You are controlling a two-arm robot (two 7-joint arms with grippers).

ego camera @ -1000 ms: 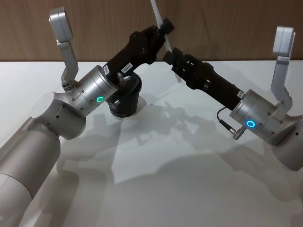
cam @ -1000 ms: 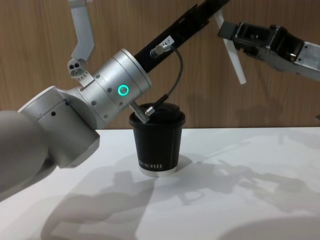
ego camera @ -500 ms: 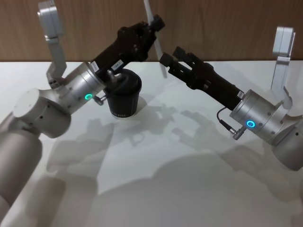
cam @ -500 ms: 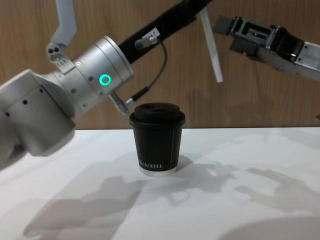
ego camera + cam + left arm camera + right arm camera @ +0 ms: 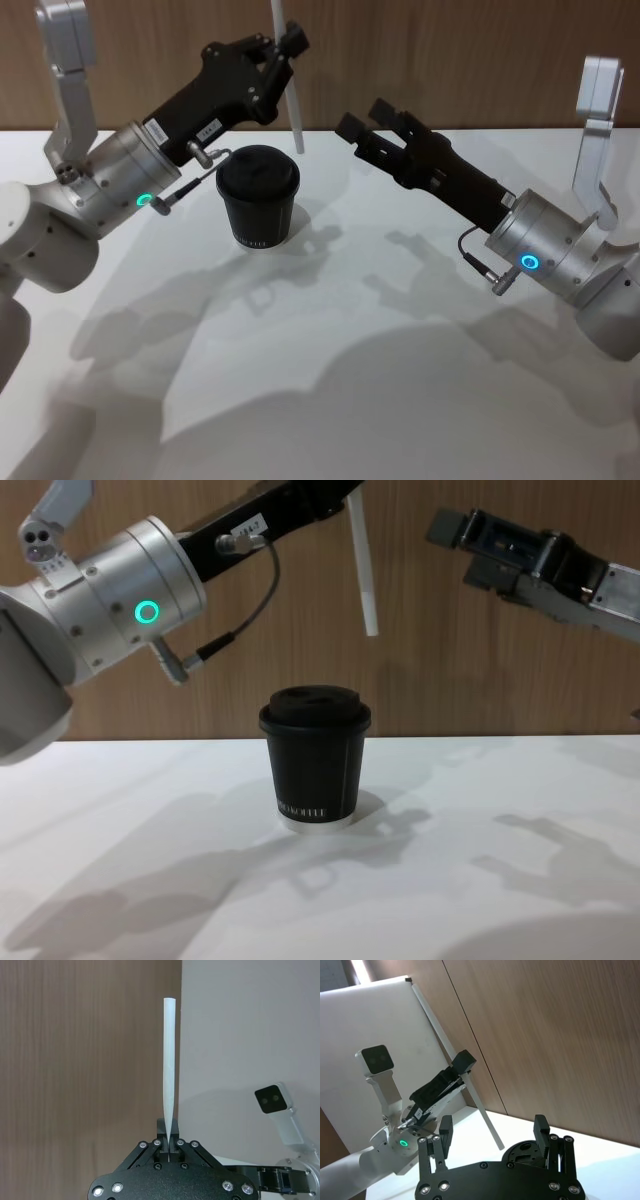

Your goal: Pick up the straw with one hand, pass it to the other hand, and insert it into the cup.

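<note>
Left gripper [image 5: 283, 52] clamped on the straw [image 5: 361, 565] above the cup [image 5: 315, 758], right gripper [image 5: 370, 120] spread wide nearby: line the tip over the lid's hole before lowering.

I'm looking at a white table [image 5: 330, 400], matte and evenly lit, with soft grey shadows falling across it toward me. Behind it runs a wood-panelled wall [image 5: 440, 680] in warm brown with vertical grain. Off to one side stands what looks like a pale wall or board [image 5: 250, 1035].
</note>
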